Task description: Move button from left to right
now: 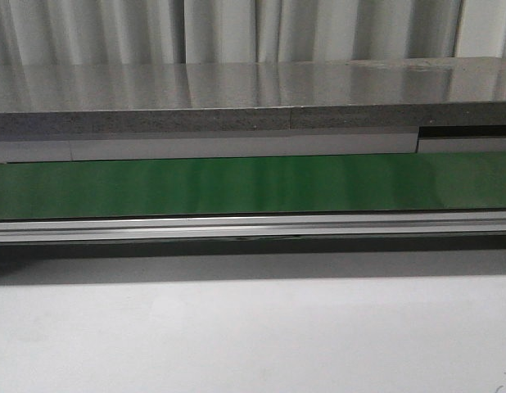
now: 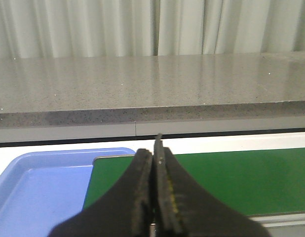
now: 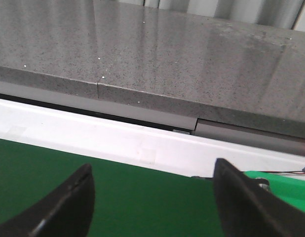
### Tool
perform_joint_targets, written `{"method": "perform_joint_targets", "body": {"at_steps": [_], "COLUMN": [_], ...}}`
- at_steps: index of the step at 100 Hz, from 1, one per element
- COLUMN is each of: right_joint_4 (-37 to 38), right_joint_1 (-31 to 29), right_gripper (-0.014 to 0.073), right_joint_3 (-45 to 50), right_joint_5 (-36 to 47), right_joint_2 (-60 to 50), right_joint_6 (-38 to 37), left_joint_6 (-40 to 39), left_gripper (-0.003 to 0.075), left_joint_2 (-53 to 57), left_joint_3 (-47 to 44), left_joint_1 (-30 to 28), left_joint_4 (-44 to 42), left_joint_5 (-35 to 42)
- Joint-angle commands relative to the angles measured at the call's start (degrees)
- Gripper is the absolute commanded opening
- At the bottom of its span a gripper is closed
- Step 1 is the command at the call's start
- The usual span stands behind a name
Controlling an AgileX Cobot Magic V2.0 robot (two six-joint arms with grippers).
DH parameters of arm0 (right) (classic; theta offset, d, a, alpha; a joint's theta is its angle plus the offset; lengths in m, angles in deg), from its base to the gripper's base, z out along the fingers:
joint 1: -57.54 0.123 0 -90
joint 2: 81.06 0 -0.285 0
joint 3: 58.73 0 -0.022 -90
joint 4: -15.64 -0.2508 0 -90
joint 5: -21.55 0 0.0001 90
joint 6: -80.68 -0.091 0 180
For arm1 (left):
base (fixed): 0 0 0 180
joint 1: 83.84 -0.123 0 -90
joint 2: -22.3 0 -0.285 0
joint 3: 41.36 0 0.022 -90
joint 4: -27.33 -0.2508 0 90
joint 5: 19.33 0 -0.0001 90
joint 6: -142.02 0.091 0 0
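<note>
The button is out of view in all three views. My left gripper [image 2: 153, 145] is shut, its two black fingers pressed together with nothing between them, over the left end of the green belt [image 2: 216, 177] beside a blue tray [image 2: 39, 192]. My right gripper [image 3: 152, 170] is open, its black fingers wide apart above bare green belt [image 3: 118, 197], nothing between them. Neither gripper shows in the front view.
The green conveyor belt [image 1: 253, 184] runs across the front view, with an aluminium rail [image 1: 253, 227] in front and a grey stone counter [image 1: 253, 98] behind. White table surface [image 1: 253, 336] lies nearest. A bright green piece [image 3: 285, 185] sits at the belt's right end.
</note>
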Motion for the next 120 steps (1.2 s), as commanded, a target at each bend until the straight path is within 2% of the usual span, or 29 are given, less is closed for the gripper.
{"method": "perform_joint_targets", "body": {"at_steps": [1, 17, 33, 57, 69, 88, 98, 120], "right_joint_4": [-2.2, -6.2, -7.1, -7.0, -7.0, -7.0, -7.0, -7.0], "right_joint_1": [0.2, 0.2, 0.1, 0.1, 0.1, 0.1, 0.1, 0.1], "right_gripper": [0.0510, 0.0510, 0.0510, 0.0495, 0.0369, 0.0064, -0.0062, -0.0066], "right_joint_3": [4.8, 12.5, 14.9, 15.5, 15.5, 15.5, 15.5, 15.5], "right_joint_5": [6.4, 6.0, 4.0, -5.9, -7.5, -7.3, -7.3, -7.3], "right_joint_2": [-7.3, -19.8, -29.6, -33.3, -33.3, -33.3, -33.3, -33.3], "right_joint_6": [-0.1, -0.1, -0.1, -0.1, -0.1, -0.1, -0.1, -0.1], "left_joint_6": [0.1, 0.1, 0.1, 0.1, 0.1, 0.1, 0.1, 0.1], "left_gripper": [-0.0020, -0.0020, -0.0020, -0.0020, -0.0020, -0.0020, -0.0020, -0.0020], "left_joint_2": [-0.4, -0.4, -0.4, -0.4, -0.4, -0.4, -0.4, -0.4], "left_joint_3": [1.4, 1.4, 1.4, 1.4, 1.4, 1.4, 1.4, 1.4], "left_joint_1": [0.5, 0.5, 0.5, 0.5, 0.5, 0.5, 0.5, 0.5], "left_joint_4": [0.7, 0.7, 0.7, 0.7, 0.7, 0.7, 0.7, 0.7], "left_joint_5": [4.7, 4.7, 4.7, 4.7, 4.7, 4.7, 4.7, 4.7]}}
